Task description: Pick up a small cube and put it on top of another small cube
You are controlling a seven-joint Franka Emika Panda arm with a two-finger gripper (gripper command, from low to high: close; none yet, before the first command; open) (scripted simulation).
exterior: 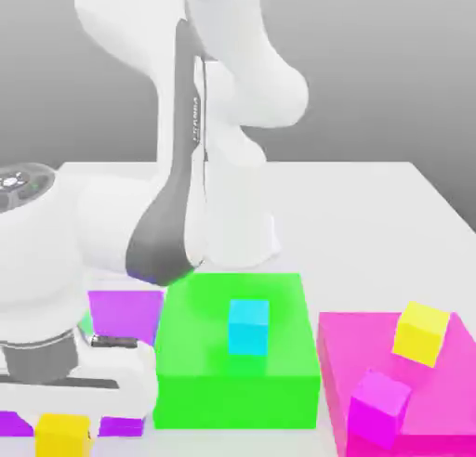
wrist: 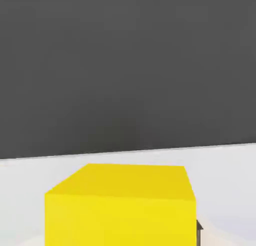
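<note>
Our gripper [exterior: 63,425] holds the yellow cube [exterior: 62,436] between its fingers.

a plain white bench [exterior: 372,204] spreads across the scene, its far edge meeting a flat grey backdrop [exterior: 390,65]. the light is soft and even, with faint shading on the surface. the hand view shows the same pale top under dark grey.
</note>
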